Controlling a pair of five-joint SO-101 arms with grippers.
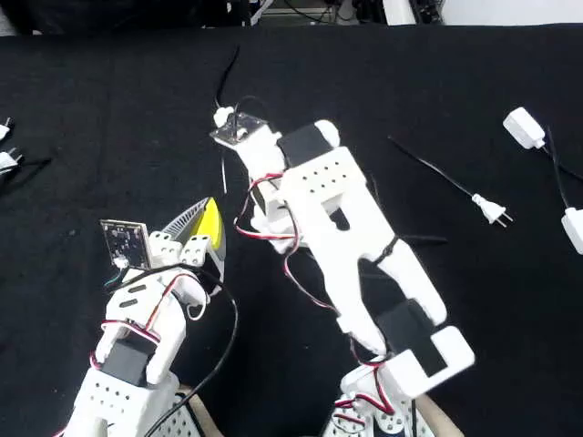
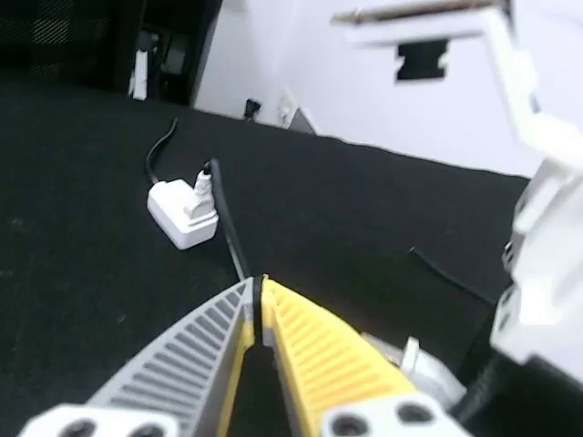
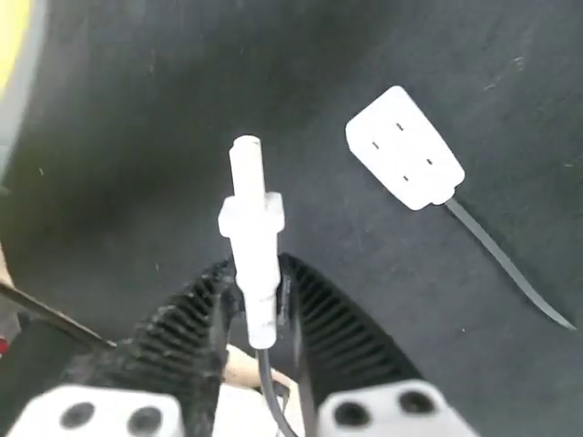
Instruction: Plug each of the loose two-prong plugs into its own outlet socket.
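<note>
- Jaws of the right gripper point(image 3: 258, 273) pinch the white plug point(image 3: 248, 214) by its rear body. The nose points away from the wrist.
- Jaws of the left gripper point(image 2: 260, 287) are pressed together and hold nothing; the black cord point(image 2: 228, 238) seen past their tips lies on the table.
- Outlet socket point(image 3: 405, 150) lies flat on the black table point(image 3: 137, 91), slotted face up, both slot pairs vacant.
- Plug sits near the socket, off to one side and apart from it, over no slot pair. The left gripper's yellow jaw lies beyond the plug, on the side away from the socket.
- Judgement: insertion has not begun. Carry the plug over one slot pair, turn the wrist until the prongs match the slots, then press straight in.
- Prongs cannot be made out, so alignment needs checking.
- Risk: the socket looks light and loose, and an angled push would likely skid it.
</note>
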